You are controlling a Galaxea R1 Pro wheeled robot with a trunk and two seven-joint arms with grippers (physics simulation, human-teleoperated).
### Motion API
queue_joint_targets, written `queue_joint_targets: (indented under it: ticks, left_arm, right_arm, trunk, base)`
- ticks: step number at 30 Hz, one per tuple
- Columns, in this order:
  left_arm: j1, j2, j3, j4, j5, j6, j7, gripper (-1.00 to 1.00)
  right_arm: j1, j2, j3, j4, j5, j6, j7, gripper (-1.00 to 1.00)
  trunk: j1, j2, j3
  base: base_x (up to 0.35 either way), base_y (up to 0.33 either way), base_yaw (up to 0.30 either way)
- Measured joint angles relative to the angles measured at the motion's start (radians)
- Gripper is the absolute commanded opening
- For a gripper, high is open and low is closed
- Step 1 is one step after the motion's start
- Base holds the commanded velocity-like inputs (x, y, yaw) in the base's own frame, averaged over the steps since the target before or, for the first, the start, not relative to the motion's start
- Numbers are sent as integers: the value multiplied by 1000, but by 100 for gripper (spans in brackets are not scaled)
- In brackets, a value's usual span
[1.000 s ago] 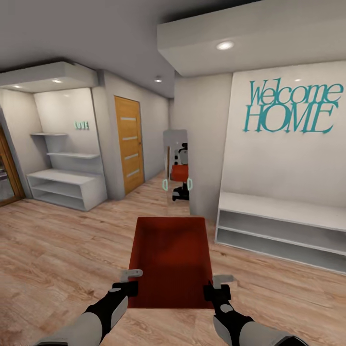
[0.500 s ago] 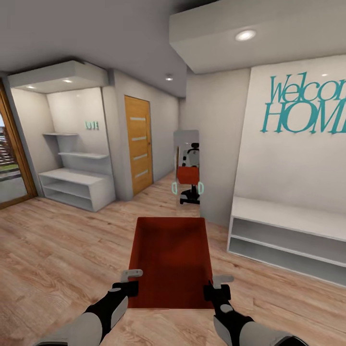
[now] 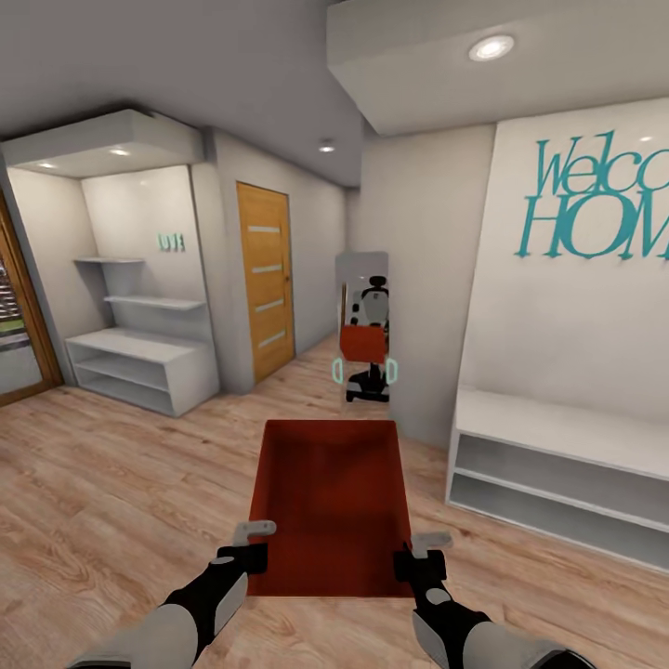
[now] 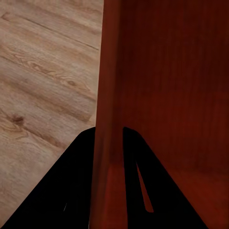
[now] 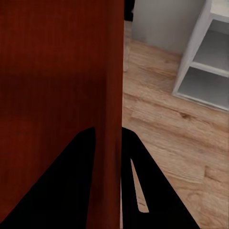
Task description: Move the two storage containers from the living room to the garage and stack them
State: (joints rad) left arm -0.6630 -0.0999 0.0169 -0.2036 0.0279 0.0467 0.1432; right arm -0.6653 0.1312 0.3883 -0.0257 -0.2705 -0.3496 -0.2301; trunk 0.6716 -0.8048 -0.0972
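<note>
Head view: one bin held out in front betw. both arms, above the wood floor, long axis pointing away from the robot. Left pincer clamps the near end of the left wall, right pincer the near end of the right wall; wrist views show each pair of fingers nearly shut, one inside and one outside the thin wall. Judging by looks: rigid, prob. light plastic, empty, so weight is no issue, but smooth walls could slip or twist w/ a one-sided pull; two-wall grip near the rim suits it. Ahead: mirror reflecting the robot w/ bin, orange door, white shelves, low white bench under teal "Welcome HOME" lettering. Not the garage yet.
</note>
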Motion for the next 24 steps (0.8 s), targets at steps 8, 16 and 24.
queue_joint_targets:
  ticks: [8, 16, 24]
  left_arm:
    - [0, 0, 0, 0, 0, 0, 0, -100]
    - [0, 0, -1, -1, 0, 0, 0, -100]
    - [0, 0, -1, -1, 0, 0, 0, -100]
  right_arm:
    - [0, 0, -1, 0, 1, 0, 0, -100]
    - [0, 0, -1, 0, 0, -1, 0, -100]
    - [0, 0, -1, 0, 0, 0, 0, -100]
  trunk:
    - [0, 0, 0]
    - [0, 0, 0]
    - [0, 0, 0]
  base:
    - [322, 0, 91]
    - [322, 0, 265]
    - [322, 0, 269]
